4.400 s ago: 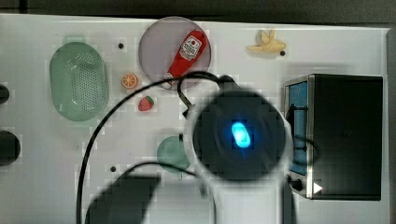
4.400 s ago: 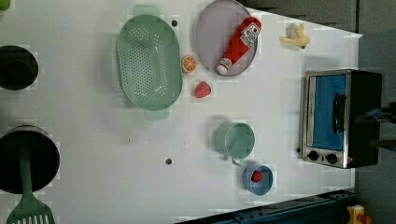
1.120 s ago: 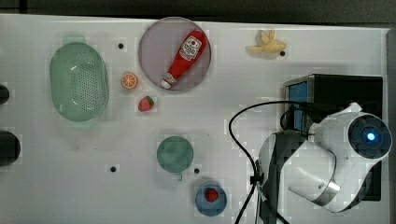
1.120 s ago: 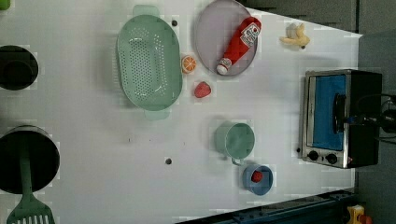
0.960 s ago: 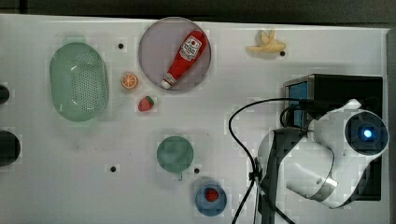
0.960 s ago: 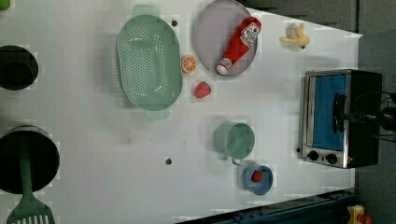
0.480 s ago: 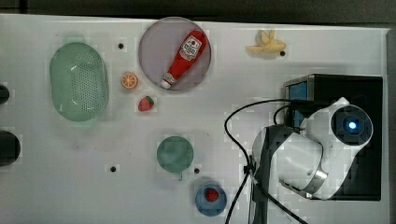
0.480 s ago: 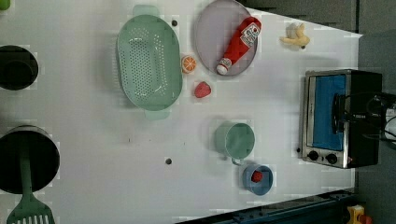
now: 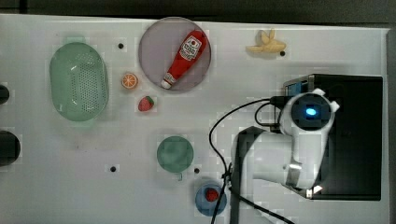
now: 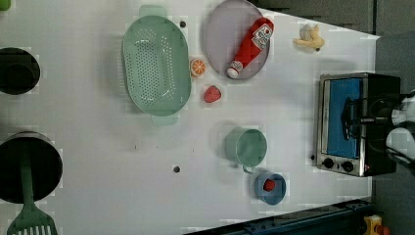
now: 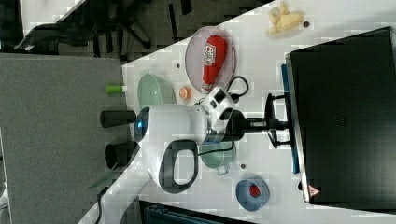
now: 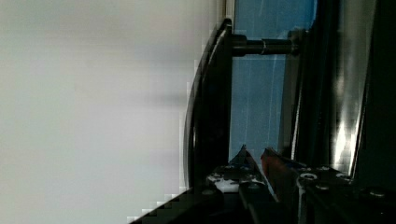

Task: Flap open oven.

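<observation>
Oven: a large black box-shaped toaster oven (image 10: pixel 355 125) with silver front frame, blue-tinted glass door and small black knobs stands at the left view's right, on the white table (image 10: pixel 98 161); in the top view it sits at the right edge (image 9: pixel 359 135).
Door: the blue glass is tipped slightly out of its frame in the left view, ajar.
Handle: the black bar handle (image 11: pixel 271 120) stands off the door on two posts; in the wrist view it runs as a dark curved bar (image 12: pixel 208 107) beside the glass.
Arm: the white Franka arm (image 11: pixel 173 135) reaches across the table toward the oven front in the right view; in the top view its wrist, with a blue light, overlaps the oven's front edge (image 9: pixel 308 116).
Gripper: the black gripper (image 11: pixel 275 122) meets the middle of the handle in the right view; whether its fingers are spread or pinching the bar cannot be told.
Plate: a round grey plate (image 10: pixel 220 49) bears a red ketchup bottle (image 10: pixel 250 41).
Colander: a pale green oval colander (image 10: pixel 155 63) lies at the left view's left of the plate.
Small fruit: an orange half (image 10: pixel 197 67) and a strawberry (image 10: pixel 212 93) lie between colander and plate.
Cups: a green mug (image 10: pixel 247 147) stands near the oven; just beside it is a blue bowl (image 10: pixel 278 196) holding a red fruit.
Banana: a peeled yellow banana (image 10: pixel 308 39) lies near the table's far corner.
</observation>
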Motion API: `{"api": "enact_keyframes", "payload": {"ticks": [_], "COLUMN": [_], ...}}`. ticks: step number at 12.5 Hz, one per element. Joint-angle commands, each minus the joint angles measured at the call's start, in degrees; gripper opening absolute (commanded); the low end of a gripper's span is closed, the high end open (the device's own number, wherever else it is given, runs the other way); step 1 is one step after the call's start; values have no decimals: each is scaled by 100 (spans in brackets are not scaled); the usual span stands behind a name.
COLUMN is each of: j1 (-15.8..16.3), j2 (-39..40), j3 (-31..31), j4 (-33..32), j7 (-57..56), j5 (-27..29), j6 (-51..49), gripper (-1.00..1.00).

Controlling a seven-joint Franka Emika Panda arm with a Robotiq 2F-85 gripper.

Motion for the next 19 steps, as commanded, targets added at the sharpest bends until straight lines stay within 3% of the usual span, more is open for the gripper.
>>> {"api": "enact_keyframes", "payload": {"ticks": [1, 7, 13, 16, 19], "j1": [425, 766, 1342, 1615, 1792], "j2": [107, 683, 1532, 1965, 2426], "j3": [448, 782, 829, 830, 830], "j4": [-214, -226, -70, 77, 314], "j7": [1467, 3151, 5051, 6104, 6199], "j5": [-541, -1703, -3027, -3516, -3724], "j6": [15, 12, -60, -313, -343], "gripper": [-65, -65, -65, -65, -65]}}
